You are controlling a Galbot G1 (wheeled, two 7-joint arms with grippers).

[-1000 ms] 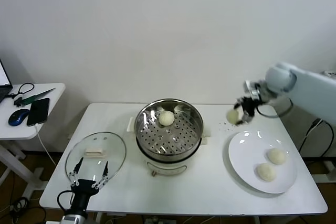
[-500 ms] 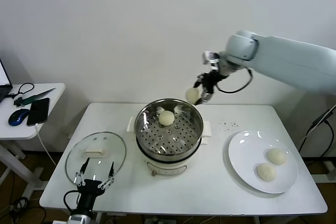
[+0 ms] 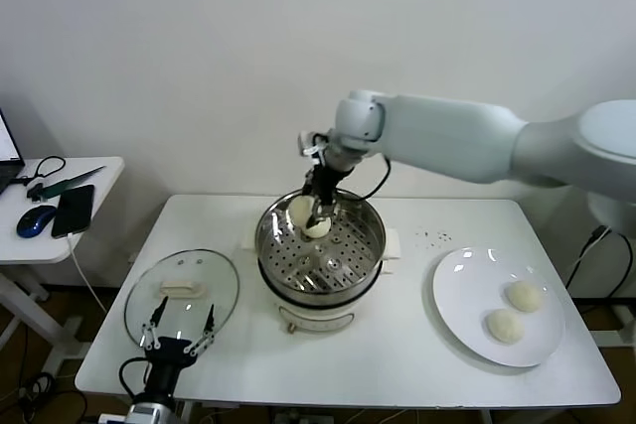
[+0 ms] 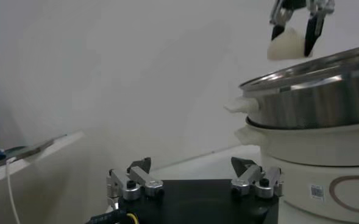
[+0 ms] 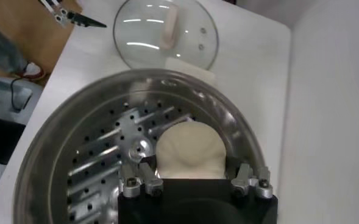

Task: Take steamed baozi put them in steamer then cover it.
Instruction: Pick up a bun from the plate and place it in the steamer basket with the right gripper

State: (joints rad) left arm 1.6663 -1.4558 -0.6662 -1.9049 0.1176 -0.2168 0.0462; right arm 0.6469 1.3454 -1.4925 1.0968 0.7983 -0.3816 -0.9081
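Your right gripper (image 3: 312, 212) hangs over the far left part of the steamer (image 3: 320, 245), with its fingers closed on a baozi (image 3: 300, 210). The bun is round, so it has no long side to line up. What matters for your next move is what lies under it. Another baozi (image 3: 319, 226) already sits on the holed floor, just beside and a little below the one you hold. In the head view the two look like they touch, but I cannot tell if they really do. In the right wrist view I also cannot tell the two buns apart. I think you should set your bun down on a bare part of the floor, not on top of the other one.

Two more baozi (image 3: 524, 295) (image 3: 504, 325) wait on the white plate (image 3: 463, 275), well off to the right. Your right arm is the nearer one to them.

Your left gripper (image 3: 177, 338) waits with its fingers wide open and holds nothing. It sits at the near table edge, just beside the glass lid (image 3: 183, 290), so it is the closer arm for covering the steamer later.
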